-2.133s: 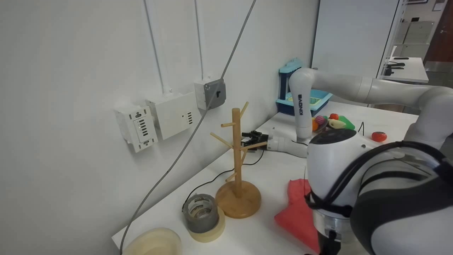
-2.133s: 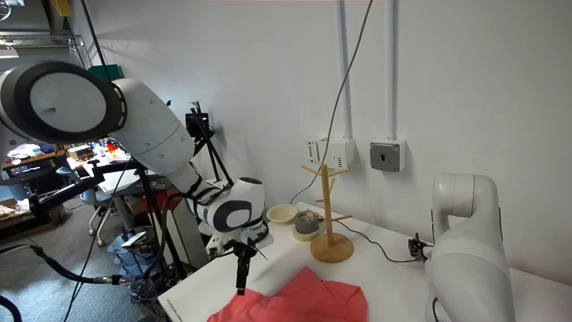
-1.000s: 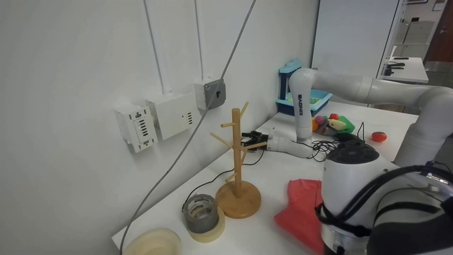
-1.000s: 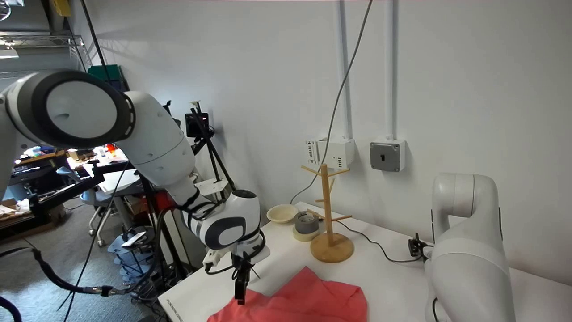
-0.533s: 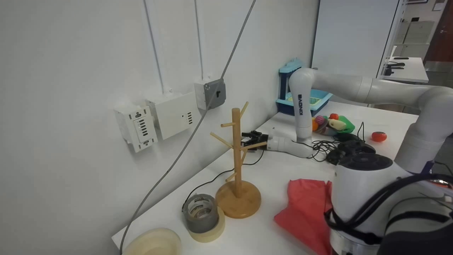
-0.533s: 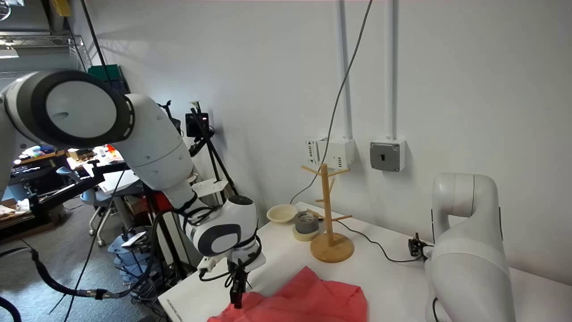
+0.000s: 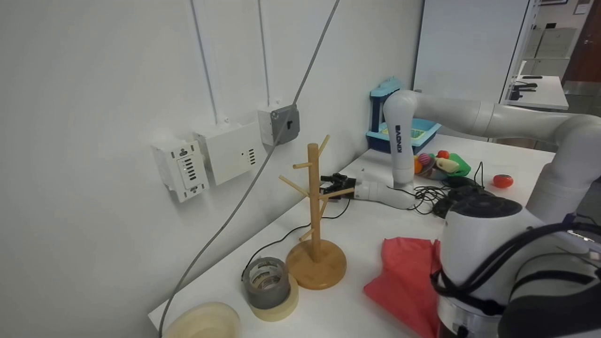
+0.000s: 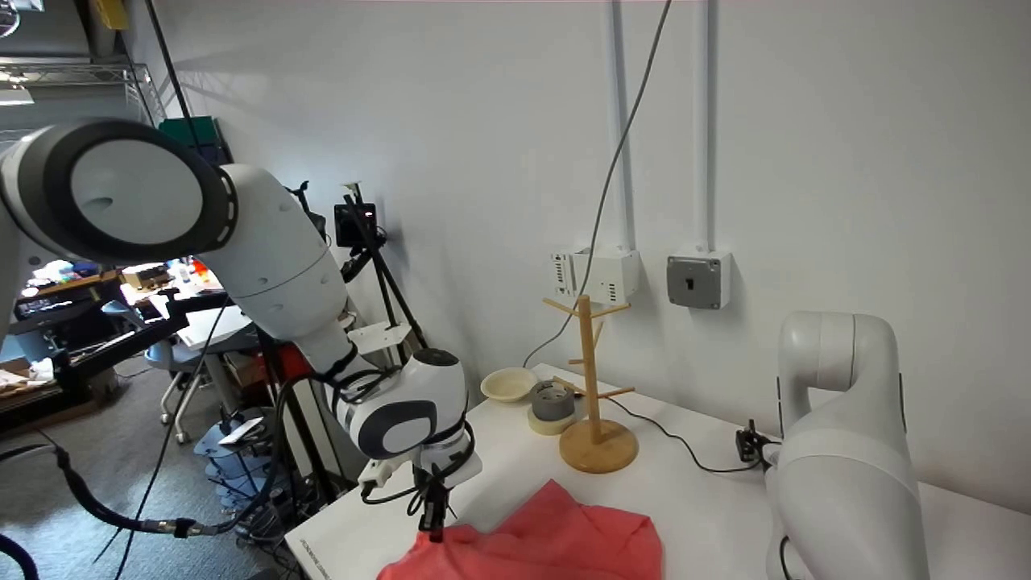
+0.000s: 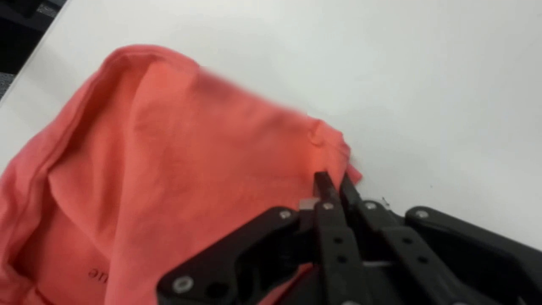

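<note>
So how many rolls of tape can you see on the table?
2. A grey roll is stacked on a cream roll, close beside the wooden peg stand in both exterior views. More could be hidden from view.

Cloth (image 8: 556, 532) on table (image 8: 693, 519), tape rolls (image 8: 552, 408) beside stand (image 8: 591, 384), perhaps touching.

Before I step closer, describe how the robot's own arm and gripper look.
The arm is white and rounded, with a dark ring around a pale disc at one joint, a silvery collar near the wrist and black cables running along it. The gripper is black, with slim fingers and silvery screw heads. I can make out no lettering on either.
</note>
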Tool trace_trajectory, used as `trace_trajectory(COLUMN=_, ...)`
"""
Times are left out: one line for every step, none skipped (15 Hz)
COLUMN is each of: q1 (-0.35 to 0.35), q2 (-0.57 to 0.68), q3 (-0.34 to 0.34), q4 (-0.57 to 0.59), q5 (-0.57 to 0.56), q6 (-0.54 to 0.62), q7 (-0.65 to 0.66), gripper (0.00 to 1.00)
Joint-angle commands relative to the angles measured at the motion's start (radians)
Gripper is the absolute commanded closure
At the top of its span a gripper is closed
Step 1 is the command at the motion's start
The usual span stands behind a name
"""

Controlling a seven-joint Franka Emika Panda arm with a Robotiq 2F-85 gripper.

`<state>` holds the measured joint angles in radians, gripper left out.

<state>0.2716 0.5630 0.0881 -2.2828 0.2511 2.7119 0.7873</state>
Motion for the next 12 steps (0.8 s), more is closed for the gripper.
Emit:
trace_trajectory(q1=0.009, q2=-0.054, q3=-0.043, q4=-0.043, q5=-0.015, q6=-0.035, q7=0.01, gripper=0.99)
trace_trajectory(q1=0.014, q2=-0.071, q3=-0.062, q4=-0.056, q5=-0.03, q6=-0.04, q7=0.016, gripper=0.99)
trace_trajectory(q1=0.02, q2=-0.084, q3=-0.082, q4=-0.067, q5=-0.045, q6=-0.039, q7=0.022, gripper=0.99)
trace_trajectory(q1=0.025, q2=-0.102, q3=-0.105, q4=-0.083, q5=-0.061, q6=-0.035, q7=0.027, gripper=0.99)
trace_trajectory(q1=0.028, q2=-0.12, q3=-0.125, q4=-0.098, q5=-0.079, q6=-0.031, q7=0.032, gripper=0.99)
trace_trajectory(q1=0.03, q2=-0.138, q3=-0.145, q4=-0.111, q5=-0.098, q6=-0.03, q7=0.036, gripper=0.99)
trace_trajectory(q1=0.03, q2=-0.154, q3=-0.161, q4=-0.122, q5=-0.117, q6=-0.031, q7=0.041, gripper=0.99)
trace_trajectory(q1=0.034, q2=-0.164, q3=-0.178, q4=-0.128, q5=-0.139, q6=-0.03, q7=0.054, gripper=0.99)
trace_trajectory(q1=0.04, q2=-0.176, q3=-0.197, q4=-0.136, q5=-0.169, q6=-0.035, q7=0.068, gripper=0.99)
trace_trajectory(q1=0.045, q2=-0.186, q3=-0.214, q4=-0.141, q5=-0.198, q6=-0.037, q7=0.085, gripper=0.99)
trace_trajectory(q1=0.054, q2=-0.195, q3=-0.234, q4=-0.147, q5=-0.235, q6=-0.038, q7=0.107, gripper=0.99)
trace_trajectory(q1=0.064, q2=-0.202, q3=-0.252, q4=-0.151, q5=-0.271, q6=-0.042, q7=0.133, gripper=0.99)
